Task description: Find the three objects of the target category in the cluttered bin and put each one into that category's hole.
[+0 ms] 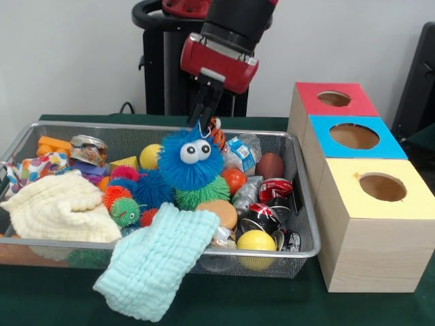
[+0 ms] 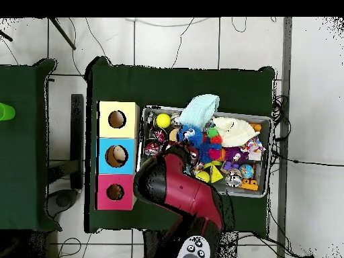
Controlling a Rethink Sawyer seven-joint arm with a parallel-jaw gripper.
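The wire mesh bin (image 1: 272,252) is full of clutter; it also shows in the overhead view (image 2: 269,156). My gripper (image 1: 203,117) hangs over the bin's back middle. Its fingers are pinched together on a small loop at the top of a blue fuzzy toy (image 1: 191,159) with googly eyes, which hangs upright over the pile. The toy also shows in the overhead view (image 2: 189,134), where my arm hides the gripper. The hole (image 1: 334,98) in the red-faced box is to the right of the bin, the farthest of three boxes; it also shows in the overhead view (image 2: 115,192).
A blue-faced box (image 1: 354,136) and a yellow-faced box (image 1: 383,187) stand in line in front of the red one. A light blue cloth (image 1: 160,261) drapes over the bin's front rim. A cream cloth (image 1: 58,210), spiky balls, crushed cans (image 1: 275,190) and a yellow ball (image 1: 256,240) fill the bin.
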